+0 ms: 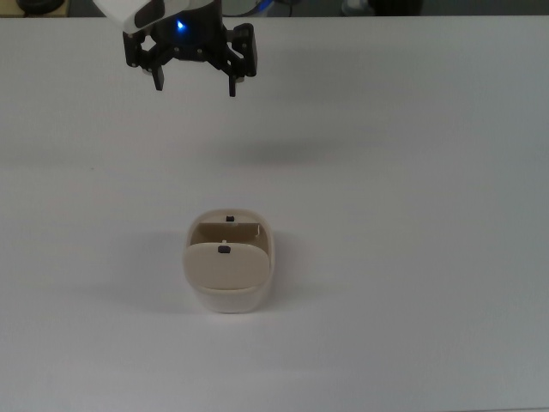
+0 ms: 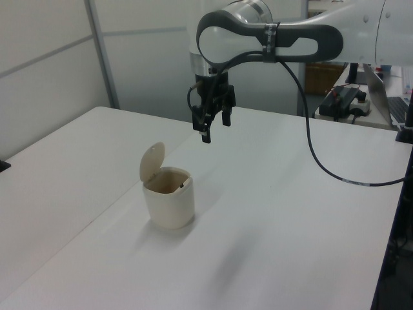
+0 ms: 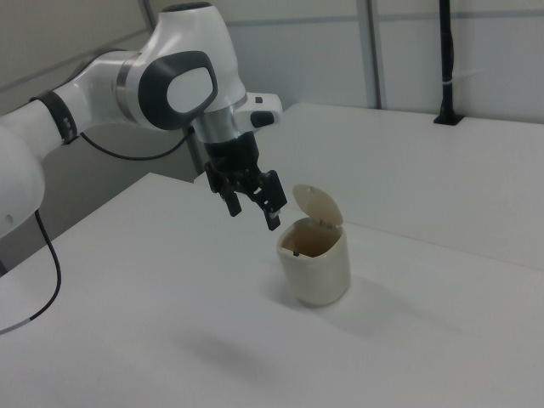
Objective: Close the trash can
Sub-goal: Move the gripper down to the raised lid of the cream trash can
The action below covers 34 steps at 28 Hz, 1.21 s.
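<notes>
While the top view shows the gripper point(image 1: 194, 82) spread open and empty at twelve o'clock, well apart from the trash can point(image 1: 230, 273) mid-table point(image 1: 412, 215), the left view shows its lid point(image 2: 152, 161) raised, and the right view agrees.

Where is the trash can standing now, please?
The trash can stands alone near the middle of the white table in the top view, below the tool.
</notes>
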Motion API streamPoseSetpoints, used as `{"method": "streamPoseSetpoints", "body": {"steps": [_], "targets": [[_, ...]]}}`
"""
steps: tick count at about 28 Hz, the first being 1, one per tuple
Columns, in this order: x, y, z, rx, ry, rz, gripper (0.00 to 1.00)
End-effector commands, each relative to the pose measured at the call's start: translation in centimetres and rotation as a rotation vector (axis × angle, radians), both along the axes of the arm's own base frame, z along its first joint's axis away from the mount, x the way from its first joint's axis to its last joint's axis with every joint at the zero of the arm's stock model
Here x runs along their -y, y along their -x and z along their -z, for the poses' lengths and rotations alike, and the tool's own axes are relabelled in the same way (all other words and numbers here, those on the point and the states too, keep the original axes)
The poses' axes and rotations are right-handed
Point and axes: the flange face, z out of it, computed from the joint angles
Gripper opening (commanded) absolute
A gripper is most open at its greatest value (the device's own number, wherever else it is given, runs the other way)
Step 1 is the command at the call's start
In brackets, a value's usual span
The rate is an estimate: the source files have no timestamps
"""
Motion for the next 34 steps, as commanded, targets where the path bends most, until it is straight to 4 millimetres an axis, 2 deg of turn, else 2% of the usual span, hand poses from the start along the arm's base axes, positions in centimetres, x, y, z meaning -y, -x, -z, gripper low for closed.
{"method": "streamPoseSetpoints", "body": {"steps": [1, 12, 17, 21, 27, 28, 29, 33, 34], "targets": [[0.2, 0.0, -0.1, 0.025, -0.014, -0.025, 1.00], [0.3, -2.1, 0.0, 0.161, -0.064, -0.066, 0.97], [0.0, -4.0, 1.6, 0.220, -0.060, -0.057, 0.97], [-0.4, -5.3, 2.6, 0.261, -0.053, -0.060, 0.91], [-0.3, -7.1, 3.4, 0.361, -0.041, -0.035, 0.67], [-0.3, -7.6, 3.6, 0.393, -0.041, -0.029, 0.54], [-0.3, -7.8, 3.6, 0.408, -0.041, -0.027, 0.47], [-0.4, -8.5, 3.9, 0.451, -0.040, -0.024, 0.25], [-0.4, -8.7, 3.9, 0.470, -0.040, -0.023, 0.15]]}}
